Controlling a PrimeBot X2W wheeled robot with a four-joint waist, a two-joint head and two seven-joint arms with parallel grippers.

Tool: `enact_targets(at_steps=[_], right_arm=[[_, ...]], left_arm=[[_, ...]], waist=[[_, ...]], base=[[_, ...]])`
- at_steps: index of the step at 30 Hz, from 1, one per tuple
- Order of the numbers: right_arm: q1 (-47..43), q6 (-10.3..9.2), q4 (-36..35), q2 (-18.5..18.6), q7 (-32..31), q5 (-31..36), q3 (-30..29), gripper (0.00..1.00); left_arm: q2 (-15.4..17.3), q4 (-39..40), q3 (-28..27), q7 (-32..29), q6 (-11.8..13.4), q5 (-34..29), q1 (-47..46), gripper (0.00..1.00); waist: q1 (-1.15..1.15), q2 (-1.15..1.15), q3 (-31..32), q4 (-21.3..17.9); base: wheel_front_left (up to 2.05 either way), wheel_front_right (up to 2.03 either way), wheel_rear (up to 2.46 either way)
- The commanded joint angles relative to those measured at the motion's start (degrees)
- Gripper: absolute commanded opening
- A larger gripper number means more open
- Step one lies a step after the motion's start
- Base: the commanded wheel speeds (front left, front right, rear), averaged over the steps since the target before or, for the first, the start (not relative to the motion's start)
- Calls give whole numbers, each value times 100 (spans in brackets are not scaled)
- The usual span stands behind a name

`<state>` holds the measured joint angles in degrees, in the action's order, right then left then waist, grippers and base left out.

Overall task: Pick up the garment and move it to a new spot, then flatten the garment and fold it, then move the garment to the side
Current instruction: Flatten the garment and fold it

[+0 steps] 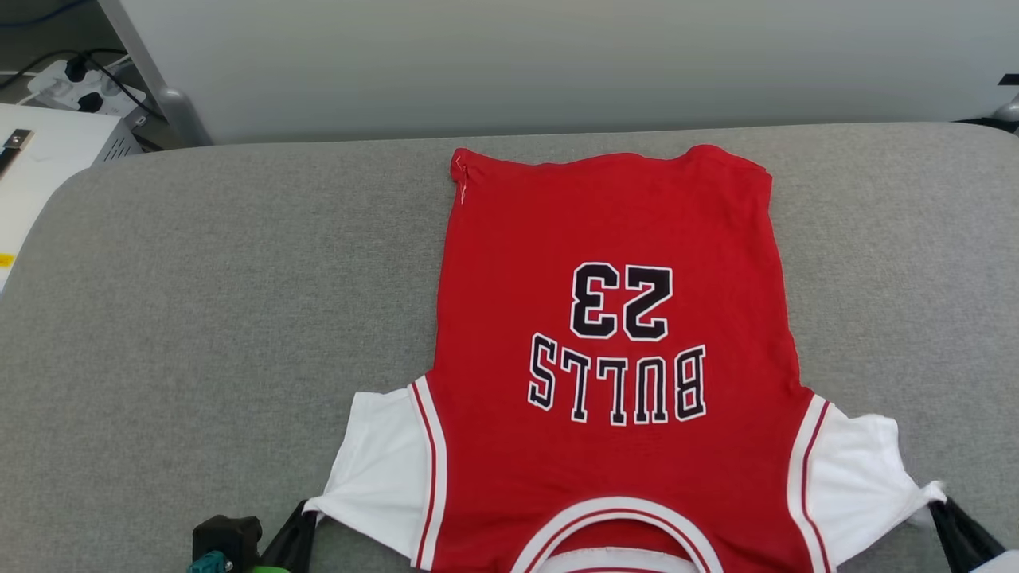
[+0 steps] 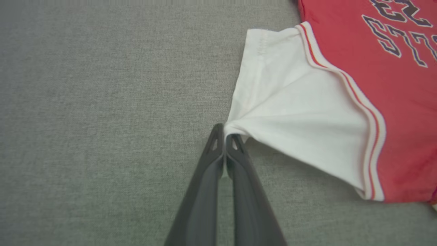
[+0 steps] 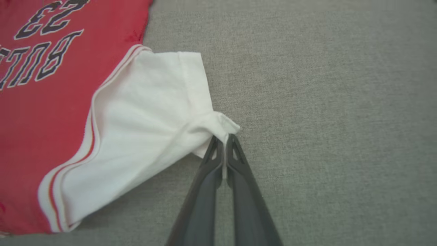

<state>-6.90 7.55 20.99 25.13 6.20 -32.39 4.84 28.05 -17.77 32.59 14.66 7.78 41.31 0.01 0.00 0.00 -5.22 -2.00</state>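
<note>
The garment [image 1: 613,239], a red T-shirt with white sleeves and dark "BULLS 23" lettering, lies spread face up on the grey table [image 1: 199,318], collar toward me and hem at the far side. My left gripper [image 1: 306,513] is shut on the tip of the white sleeve [image 2: 293,116] at the lower left. In the left wrist view the left gripper [image 2: 225,135] pinches that sleeve's corner. My right gripper [image 1: 935,505] is shut on the other white sleeve [image 3: 146,119] at the lower right. The right gripper [image 3: 223,136] has a sliver of white cloth between its fingertips. Both sleeves are pulled taut outward.
A pale wall panel [image 1: 557,64] rises behind the table's far edge. At the far left stands a white box [image 1: 48,143] with a power strip and cables [image 1: 80,83] behind it. Bare grey cloth lies on both sides of the garment.
</note>
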Motion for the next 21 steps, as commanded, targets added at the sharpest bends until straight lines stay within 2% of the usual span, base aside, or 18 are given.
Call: enact_targets(at_steps=[1, 7, 14, 17, 21], right_arm=[[-15, -6, -150, -19, -38, 100, -146, 100], [230, -6, -1140, 13, -302, 416, -767, 100], [1395, -6, -2161, 239, -776, 503, -1330, 100], [2053, -6, -2331, 339, -1125, 450, -1361, 100], [3121, -6, -2186, 543, -1729, 381, -1245, 100]], left_arm=[[-37, 51, -69, 34, -6, -82, -60, 0], [-130, 426, -258, 34, 55, -398, -147, 0], [-269, 1119, -509, 34, 206, -763, -280, 0], [-303, 1341, -564, 34, 233, -905, -405, 0], [-362, 1523, -603, 34, 244, -1099, -594, 0]], waist=[[0, 0, -24, 25], [0, 0, -127, 74], [0, 0, -519, 277], [0, 0, -796, 423], [0, 0, -1185, 592]], base=[[0, 0, 0], [0, 0, 0], [0, 0, 0], [0, 0, 0], [0, 0, 0]])
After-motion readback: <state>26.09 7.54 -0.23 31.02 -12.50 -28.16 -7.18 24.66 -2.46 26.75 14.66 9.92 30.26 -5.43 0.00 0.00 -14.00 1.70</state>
